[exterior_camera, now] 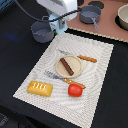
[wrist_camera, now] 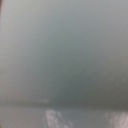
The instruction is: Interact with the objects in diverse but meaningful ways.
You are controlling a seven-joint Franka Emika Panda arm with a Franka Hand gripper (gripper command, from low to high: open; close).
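Observation:
A golden-yellow bread loaf (exterior_camera: 40, 88) and a red tomato (exterior_camera: 75, 90) lie at the near end of the striped mat (exterior_camera: 95, 75). The brown sausage stick (exterior_camera: 66, 66) rests across the round tan plate (exterior_camera: 75, 61). A grey pot with handles (exterior_camera: 42, 31) stands off the mat's far corner. Beside that pot is the pale-blue carton (exterior_camera: 54, 27), and my gripper (exterior_camera: 56, 21) holds it up above the table. A blurred pale surface (wrist_camera: 64, 55) fills the wrist view, so the fingers do not show.
Orange-handled cutlery lies beside the plate: one piece (exterior_camera: 87, 58) towards the exterior view's right, another (exterior_camera: 62, 78) on the near side. A grey pan (exterior_camera: 90, 14) and a bowl (exterior_camera: 123, 17) sit on the tan board (exterior_camera: 107, 32) at the back.

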